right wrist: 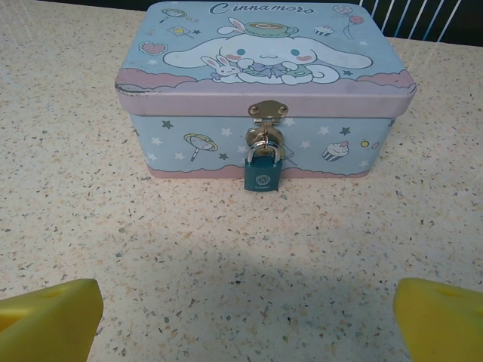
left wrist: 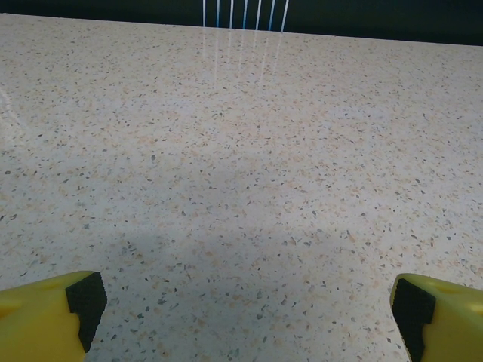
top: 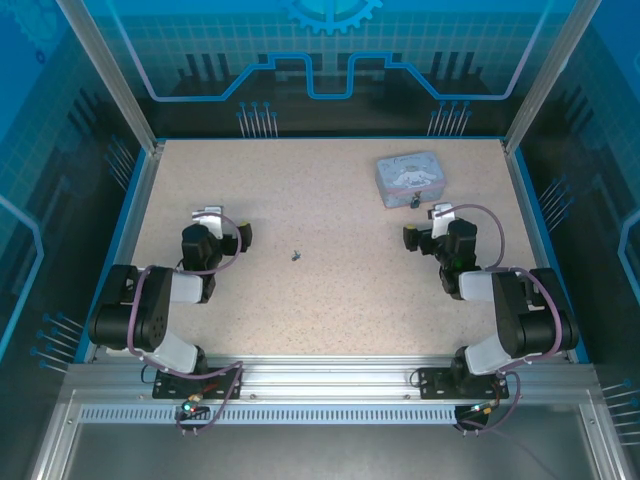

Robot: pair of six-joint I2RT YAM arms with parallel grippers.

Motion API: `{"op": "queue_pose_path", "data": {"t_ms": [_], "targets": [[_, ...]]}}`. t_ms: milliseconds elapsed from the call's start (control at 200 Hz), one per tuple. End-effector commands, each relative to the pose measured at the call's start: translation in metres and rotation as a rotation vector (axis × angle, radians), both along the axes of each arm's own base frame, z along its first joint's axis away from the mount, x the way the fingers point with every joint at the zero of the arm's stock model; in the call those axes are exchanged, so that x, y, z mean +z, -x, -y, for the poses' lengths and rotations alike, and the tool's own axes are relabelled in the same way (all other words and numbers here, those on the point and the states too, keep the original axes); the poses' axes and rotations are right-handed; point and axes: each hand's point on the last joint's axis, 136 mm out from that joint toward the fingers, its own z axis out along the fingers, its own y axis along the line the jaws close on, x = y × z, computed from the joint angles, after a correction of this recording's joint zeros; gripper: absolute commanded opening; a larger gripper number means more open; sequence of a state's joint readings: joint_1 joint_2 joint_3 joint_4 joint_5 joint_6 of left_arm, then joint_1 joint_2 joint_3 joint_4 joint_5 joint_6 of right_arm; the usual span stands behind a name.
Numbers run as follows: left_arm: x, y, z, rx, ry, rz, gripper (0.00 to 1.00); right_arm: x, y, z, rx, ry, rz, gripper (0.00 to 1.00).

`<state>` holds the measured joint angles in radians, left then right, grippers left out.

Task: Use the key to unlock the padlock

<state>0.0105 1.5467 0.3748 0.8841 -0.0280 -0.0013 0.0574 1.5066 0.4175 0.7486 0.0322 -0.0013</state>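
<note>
Nothing of the task looks done yet. Both arms sit folded by the near edge of the tabletop (top: 330,310). The left pincer (left wrist: 249,309) is released, its jaws spread wide over bare surface, grasping nothing. The right pincer (right wrist: 249,313) is likewise released and empty, and it faces the box (right wrist: 264,90). The key (top: 296,255) lies loose around the middle of the tabletop, between the arms, touched by neither. Farther off, toward the far right corner, the padlock (right wrist: 263,170) hangs shut through the hasp (right wrist: 268,111) on the box front. Left to do, I judge: pick up the key, steady the padlock, insert, turn, free the shackle.
</note>
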Motion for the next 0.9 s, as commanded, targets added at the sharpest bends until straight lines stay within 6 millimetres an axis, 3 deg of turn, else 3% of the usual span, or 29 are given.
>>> {"op": "queue_pose_path", "data": {"t_ms": [0, 155, 275, 355, 455, 525, 555, 690, 895], "targets": [[0.008, -0.007, 0.000, -0.009, 0.013, 0.018, 0.99, 0.008, -0.005, 0.002, 0.010, -0.008, 0.017, 1.00], [0.007, -0.006, 0.000, -0.010, 0.014, 0.017, 0.99, 0.008, -0.005, 0.004, 0.008, -0.017, 0.020, 1.00], [0.013, -0.006, -0.004, 0.018, 0.012, 0.025, 0.99, 0.037, -0.004, 0.020, -0.111, 0.004, -0.017, 1.00], [0.027, -0.007, -0.015, 0.091, -0.003, -0.009, 0.99, 0.063, -0.002, 0.029, -0.207, -0.125, -0.082, 1.00], [0.051, -0.009, -0.024, 0.156, 0.007, -0.055, 0.99, 0.082, -0.002, 0.036, -0.305, -0.335, -0.194, 1.00], [0.068, -0.010, -0.019, 0.153, 0.061, -0.083, 0.99, 0.090, -0.009, 0.035, -0.313, -0.412, -0.229, 1.00], [0.072, -0.009, -0.017, 0.163, 0.087, -0.110, 0.99, 0.105, -0.019, 0.035, -0.310, -0.436, -0.208, 1.00], [0.081, -0.006, 0.002, 0.176, 0.179, -0.238, 0.99, 0.122, -0.058, 0.035, -0.315, -0.444, -0.281, 1.00], [0.094, -0.003, 0.053, 0.075, 0.225, -0.290, 0.99, 0.112, -0.127, 0.044, -0.322, -0.415, -0.381, 1.00]]}}
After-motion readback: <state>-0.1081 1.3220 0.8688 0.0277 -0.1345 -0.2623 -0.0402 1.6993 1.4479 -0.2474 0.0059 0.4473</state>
